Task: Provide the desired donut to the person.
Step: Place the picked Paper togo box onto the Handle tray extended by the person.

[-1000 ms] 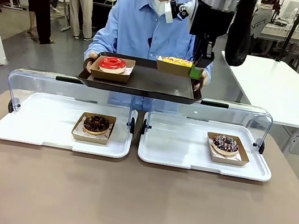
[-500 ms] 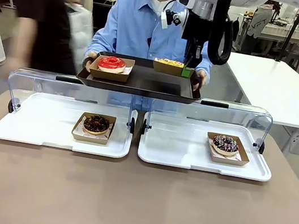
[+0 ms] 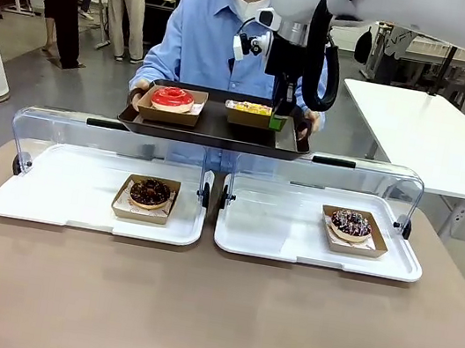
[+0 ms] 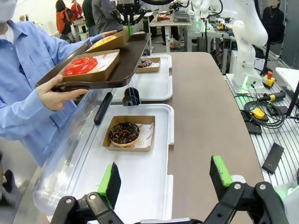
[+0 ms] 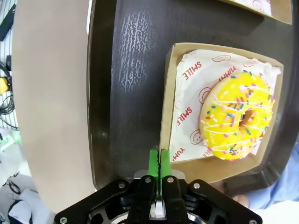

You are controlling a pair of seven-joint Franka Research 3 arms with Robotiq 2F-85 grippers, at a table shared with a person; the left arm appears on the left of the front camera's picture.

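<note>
The person (image 3: 211, 36) in a light blue shirt holds a dark tray (image 3: 213, 128) in both hands across the table. A red glazed donut (image 3: 172, 97) sits in a cardboard box on the tray's left part. A yellow sprinkled donut (image 5: 238, 119) lies in its box (image 3: 250, 113) on the tray's right part. My right gripper (image 5: 159, 161) is shut on the box's cardboard edge, its green pads pinching it. The left gripper (image 4: 164, 179) is held open off to the left of the left white tray (image 4: 154, 186), holding nothing.
A chocolate donut (image 3: 150, 192) sits in a box on the left white tray (image 3: 50, 197). A dark sprinkled donut (image 3: 351, 222) sits on the right white tray (image 3: 276, 235). Clear lids (image 3: 52, 130) stand open behind both. People stand far behind.
My right gripper has carried the yellow donut's box leftward and lower onto the person's tray. A passer-by crossed the left background and is gone.
</note>
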